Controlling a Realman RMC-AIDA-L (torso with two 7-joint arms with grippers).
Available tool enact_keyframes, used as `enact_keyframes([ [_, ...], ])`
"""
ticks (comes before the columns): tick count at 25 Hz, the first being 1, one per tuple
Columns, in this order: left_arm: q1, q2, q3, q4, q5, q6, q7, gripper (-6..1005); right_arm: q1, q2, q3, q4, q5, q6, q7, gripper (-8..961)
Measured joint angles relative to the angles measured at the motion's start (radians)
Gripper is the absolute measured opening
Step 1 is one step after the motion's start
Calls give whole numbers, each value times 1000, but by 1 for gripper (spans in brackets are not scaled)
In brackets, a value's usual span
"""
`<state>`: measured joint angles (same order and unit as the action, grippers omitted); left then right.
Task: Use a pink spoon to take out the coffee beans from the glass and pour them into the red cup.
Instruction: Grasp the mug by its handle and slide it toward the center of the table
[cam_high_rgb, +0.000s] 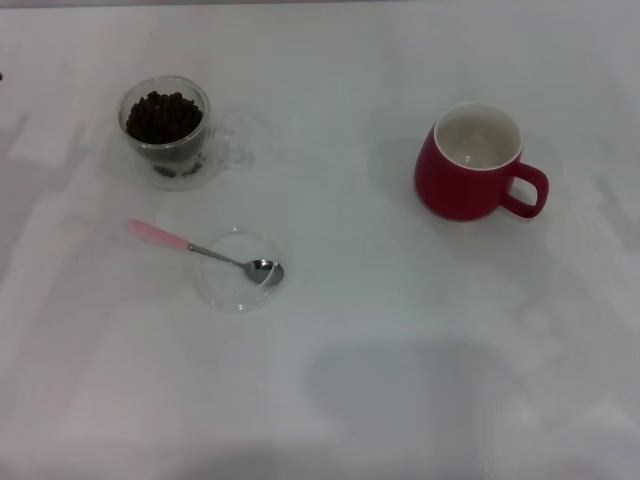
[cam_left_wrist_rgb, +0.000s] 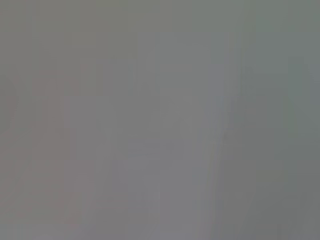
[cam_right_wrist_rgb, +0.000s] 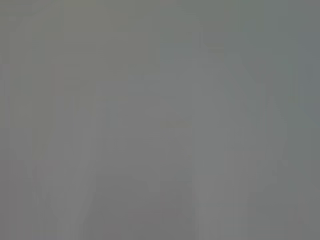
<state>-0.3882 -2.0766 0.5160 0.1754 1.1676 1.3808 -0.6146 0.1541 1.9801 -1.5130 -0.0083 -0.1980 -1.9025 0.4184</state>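
You're seeing no gripper in any view, so grip state: can't tell | pink spoon (cam_high_rgb: 205, 250) is lying across glass dish (cam_high_rgb: 238, 270), left-centre of table (cam_high_rgb: 400, 380) | coffee beans (cam_high_rgb: 162, 117) are filling glass (cam_high_rgb: 166, 132), far-left | red cup (cam_high_rgb: 470, 162) is sitting far-right, well apart

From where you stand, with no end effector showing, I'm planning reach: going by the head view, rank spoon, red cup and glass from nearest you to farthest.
1. Spoon: nearest, left of centre, its bowl end lying over a clear dish.
2. Red cup: farther back, on the right.
3. Glass: farthest, back left, only slightly beyond the cup.
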Motion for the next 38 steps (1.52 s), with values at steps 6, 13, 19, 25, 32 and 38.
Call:
enact_keyframes([
  [6, 42, 1, 2, 11, 5, 3, 6, 787, 5, 0, -160, 20, 0, 80, 5, 708],
  [13, 57, 1, 2, 13, 2, 38, 14, 787, 38, 30, -290, 12, -2, 264, -13, 708],
  [19, 57, 3, 2, 13, 5, 40, 19, 787, 41, 34, -311, -34, -23, 406, -15, 707],
  [25, 71, 4, 2, 22, 6, 48, 19, 788, 44, 34, -304, -77, -18, 540, -19, 707],
  [32, 80, 3, 2, 27, 6, 52, 20, 788, 48, 34, -304, -130, -17, 646, -45, 708],
  [38, 91, 3, 2, 29, 6, 63, 20, 788, 53, 34, -304, -136, -15, 673, -57, 704],
])
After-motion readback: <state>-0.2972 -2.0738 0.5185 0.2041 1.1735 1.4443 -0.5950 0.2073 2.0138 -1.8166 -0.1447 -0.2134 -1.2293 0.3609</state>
